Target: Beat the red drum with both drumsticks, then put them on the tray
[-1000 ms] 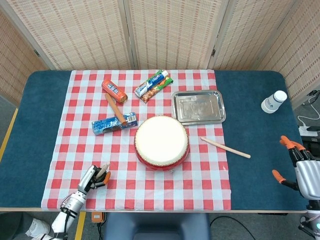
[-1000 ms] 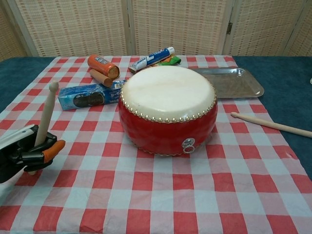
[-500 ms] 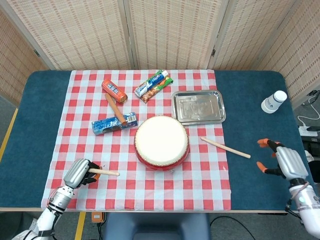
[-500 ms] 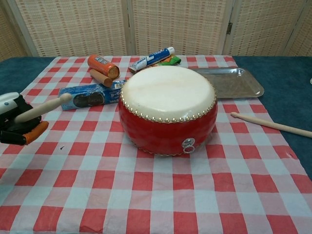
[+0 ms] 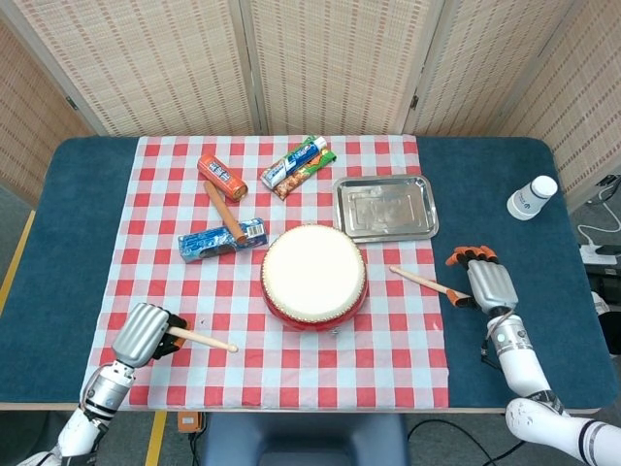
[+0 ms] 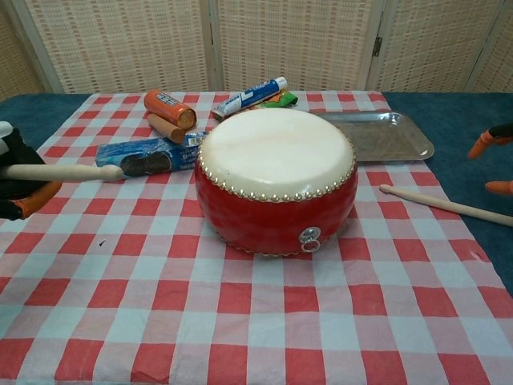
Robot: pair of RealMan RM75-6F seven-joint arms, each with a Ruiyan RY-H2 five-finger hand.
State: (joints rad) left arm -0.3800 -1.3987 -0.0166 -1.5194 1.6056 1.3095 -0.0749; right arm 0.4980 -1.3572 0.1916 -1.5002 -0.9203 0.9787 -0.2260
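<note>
The red drum (image 5: 313, 274) (image 6: 276, 176) with a pale skin stands mid-table on the checked cloth. My left hand (image 5: 146, 335) (image 6: 14, 183) grips one drumstick (image 5: 202, 340) (image 6: 64, 171), which lies roughly level and points toward the drum without touching it. The second drumstick (image 5: 425, 282) (image 6: 447, 204) lies on the cloth right of the drum. My right hand (image 5: 488, 284) (image 6: 490, 143) hovers over that stick's outer end with its orange-tipped fingers spread, holding nothing. The steel tray (image 5: 385, 207) (image 6: 383, 135) sits behind the drum to the right.
Behind and left of the drum lie a blue biscuit pack (image 5: 221, 239), an orange tube (image 5: 221, 175), a brown sausage-shaped roll (image 5: 221, 207) and a toothpaste tube (image 5: 296, 163). A white capped bottle stands at the far right on the blue table.
My left hand swung its drumstick from upright down to level, tip toward the drum. My right hand moved in from the table's right edge to the free drumstick's end.
</note>
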